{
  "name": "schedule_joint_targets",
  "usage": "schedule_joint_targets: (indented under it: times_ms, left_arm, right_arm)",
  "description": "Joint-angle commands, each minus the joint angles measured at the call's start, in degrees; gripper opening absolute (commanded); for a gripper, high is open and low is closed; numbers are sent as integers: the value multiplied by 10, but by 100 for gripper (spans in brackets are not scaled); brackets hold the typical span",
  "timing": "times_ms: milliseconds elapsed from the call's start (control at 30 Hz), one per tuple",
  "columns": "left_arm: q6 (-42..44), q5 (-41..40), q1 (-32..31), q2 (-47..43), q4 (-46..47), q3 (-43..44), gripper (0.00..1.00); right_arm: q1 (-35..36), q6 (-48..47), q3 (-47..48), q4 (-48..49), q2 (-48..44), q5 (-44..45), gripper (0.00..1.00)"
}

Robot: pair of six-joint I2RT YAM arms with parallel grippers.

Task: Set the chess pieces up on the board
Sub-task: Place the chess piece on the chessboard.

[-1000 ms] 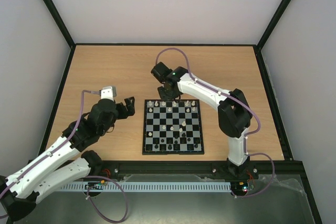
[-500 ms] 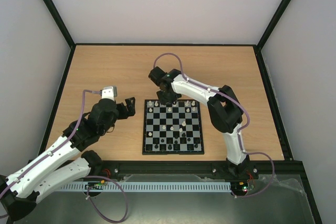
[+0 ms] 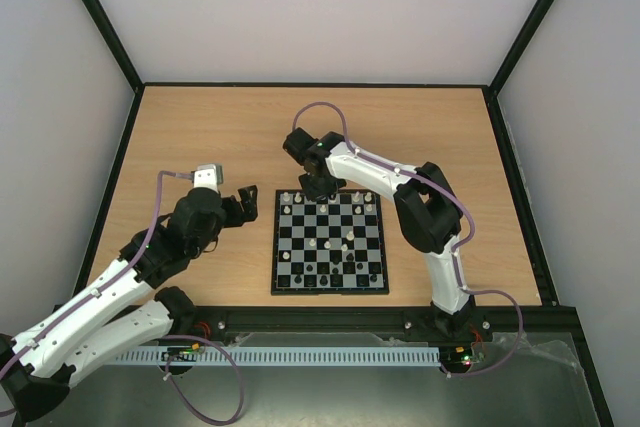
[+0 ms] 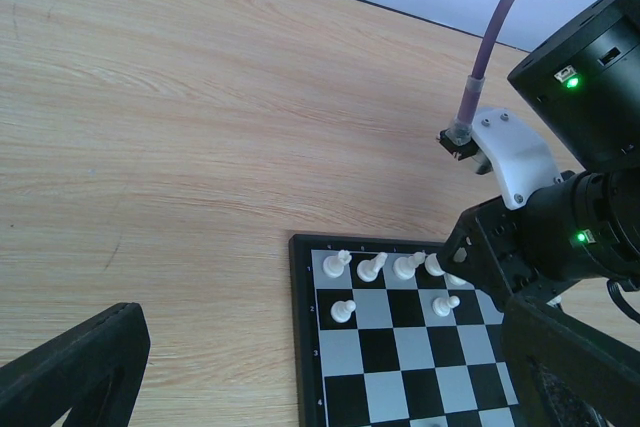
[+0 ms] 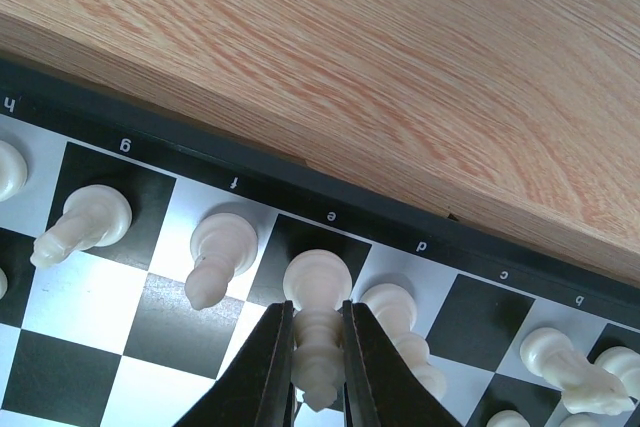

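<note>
Toppling of neighbours is judged the main risk. The right tool [image 5: 318,319] is closed on a cream-white piece [image 5: 317,277], gripped below its head, at the dark square marked e on the far edge of the board [image 5: 250,175]. Whether its base is touching the square cannot be told. 2 other white pieces are crowded just beside it, the f neighbour [image 5: 222,247] and the d neighbour [image 5: 395,309]. Either could be knocked over if the jaws are spread wide or drawn away at a slant. A tilted release could see the piece tipped. The left tool [image 3: 243,205] is seen wide open and gripping nothing, over the worktop [image 3: 200,127] left of the board.
</note>
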Motion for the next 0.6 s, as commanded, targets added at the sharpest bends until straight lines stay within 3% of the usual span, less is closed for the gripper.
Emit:
schedule_joint_targets:
  times_ms: [0,567]
  left_arm:
    - [7,4,6,2,13,1,99]
    - [9,9,7,13,22,1,99]
  right_arm:
    - [0,-4,-7,-31,8,-3,8]
    - [-1,-7,-17,-16,15,-8,10]
